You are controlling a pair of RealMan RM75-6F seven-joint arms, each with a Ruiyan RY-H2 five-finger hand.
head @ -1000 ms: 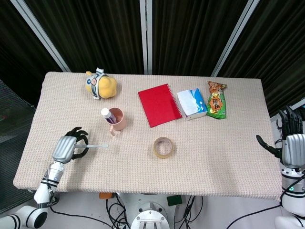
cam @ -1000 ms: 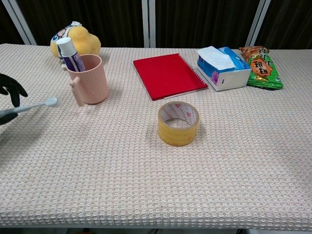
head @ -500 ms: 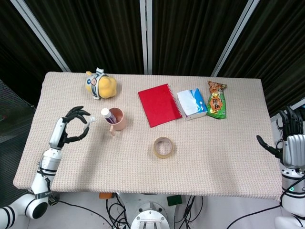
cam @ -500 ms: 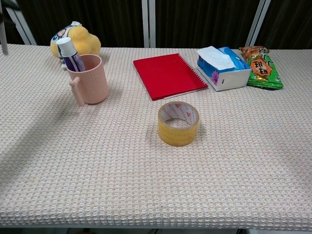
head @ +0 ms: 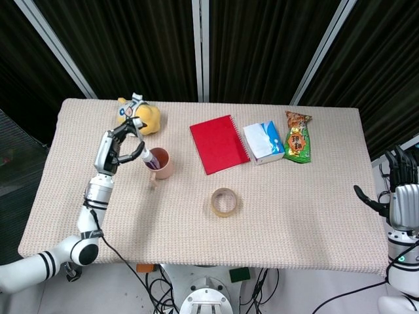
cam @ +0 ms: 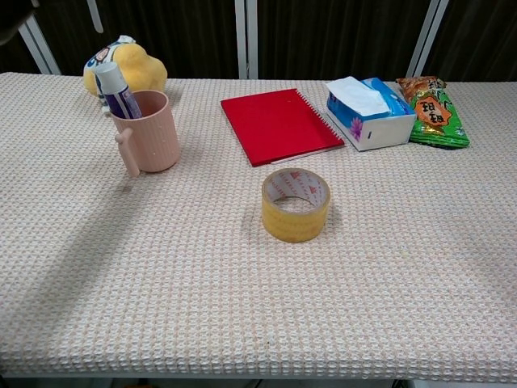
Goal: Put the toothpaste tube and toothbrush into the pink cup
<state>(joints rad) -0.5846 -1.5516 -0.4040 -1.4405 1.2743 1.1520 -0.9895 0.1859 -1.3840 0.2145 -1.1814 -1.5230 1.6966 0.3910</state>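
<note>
Lifted since a second ago: left hand [head: 116, 145], then low near the tabletop's [head: 294, 209] left front part with the toothbrush [head: 133, 155] lying almost flat in its fingers, now raised high and carried toward the back-left, just beside the pink cup [cam: 148, 131]. Fingers curled around the toothbrush, pale shaft slanting down toward the cup's mouth; tip still in the air well above the rim, not yet inside. Probably the insertion step, then, with half the task done: toothpaste tube [cam: 115, 87] already standing in the cup, white cap uppermost, leaning to the left side. Cup upright toward the back-left corner, handle facing front, nothing else visible inside. Tissue box [cam: 368, 111] near the back-right, open on top, white tissue sticking out. Right hand [head: 400, 191] off the right edge, fingers spread, empty, unmoved.
</note>
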